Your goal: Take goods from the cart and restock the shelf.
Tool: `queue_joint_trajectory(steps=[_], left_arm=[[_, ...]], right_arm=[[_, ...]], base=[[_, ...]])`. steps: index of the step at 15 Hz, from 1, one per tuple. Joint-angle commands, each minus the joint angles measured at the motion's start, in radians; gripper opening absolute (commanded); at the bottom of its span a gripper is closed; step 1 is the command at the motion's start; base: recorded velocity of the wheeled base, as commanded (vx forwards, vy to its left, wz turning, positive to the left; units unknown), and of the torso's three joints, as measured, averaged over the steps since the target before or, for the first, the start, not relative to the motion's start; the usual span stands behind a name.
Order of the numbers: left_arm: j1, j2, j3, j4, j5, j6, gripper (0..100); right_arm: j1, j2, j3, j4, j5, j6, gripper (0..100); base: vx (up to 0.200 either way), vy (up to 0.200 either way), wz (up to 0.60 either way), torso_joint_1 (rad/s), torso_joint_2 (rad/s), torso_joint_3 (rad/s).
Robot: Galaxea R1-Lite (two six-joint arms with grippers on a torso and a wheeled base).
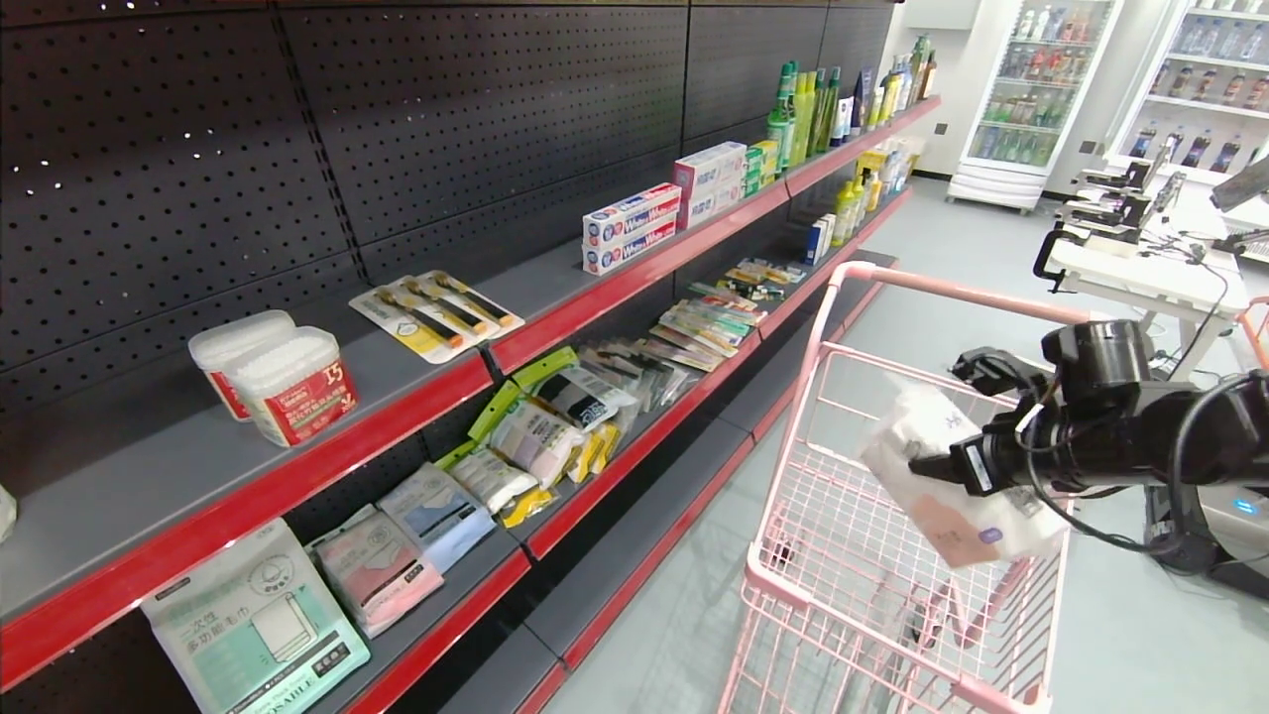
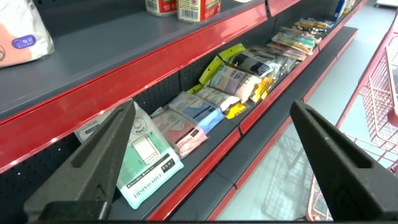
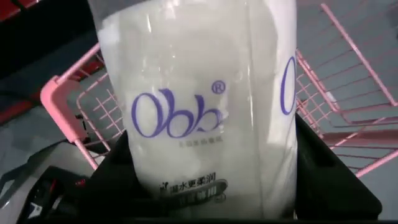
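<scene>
Your tissue pack (image 1: pixel 957 496) is sitting clamped in the right gripper (image 1: pixel 960 421), with the pink cart (image 1: pixel 872 279) just below it. Your left gripper (image 2: pixel 211 158) is gaping wide, holding nothing, apparently facing the shelf (image 2: pixel 186 40).

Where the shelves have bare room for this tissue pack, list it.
Widest bare patch: top shelf, left of the cotton swab tubs. Another lies between the toothbrush packs and the toothpaste boxes. The bottom shelf looks bare. The middle shelf is crowded with packets.
</scene>
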Motion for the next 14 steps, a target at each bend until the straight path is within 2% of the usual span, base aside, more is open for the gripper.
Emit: queue_joint_trajectory(steps=[1, 5, 6, 9, 11, 14], left_arm=[[0.0, 0.0, 0.0, 0.0, 0.001, 0.0, 100], [0.0, 0.002, 0.0, 0.0, 0.001, 0.0, 100], [0.0, 0.002, 0.0, 0.0, 0.001, 0.0, 100], [0.0, 0.0, 0.0, 0.0, 0.001, 0.0, 100], [0.0, 0.002, 0.0, 0.0, 0.001, 0.0, 100], [0.0, 0.0, 0.0, 0.0, 0.001, 0.0, 100]], right_arm=[[0.043, -0.293, 0.042, -0.003, -0.031, 0.044, 0], [0.103, -0.583, 0.15, -0.006, -0.1, 0.09, 0], [0.108, -0.727, 0.224, 0.004, -0.204, 0.092, 0], [0.094, -1.006, 0.367, 0.028, -0.272, 0.086, 0], [0.057, -1.229, 0.425, 0.094, -0.272, 0.086, 0], [0.036, -1.425, 0.423, 0.31, -0.27, 0.083, 0]], base=[[0.0, 0.0, 0.0, 0.0, 0.0, 0.0], [0.0, 0.0, 0.0, 0.0, 0.0, 0.0], [0.0, 0.0, 0.0, 0.0, 0.0, 0.0], [0.0, 0.0, 0.0, 0.0, 0.0, 0.0], [0.0, 0.0, 0.0, 0.0, 0.0, 0.0], [0.0, 0.0, 0.0, 0.0, 0.0, 0.0]])
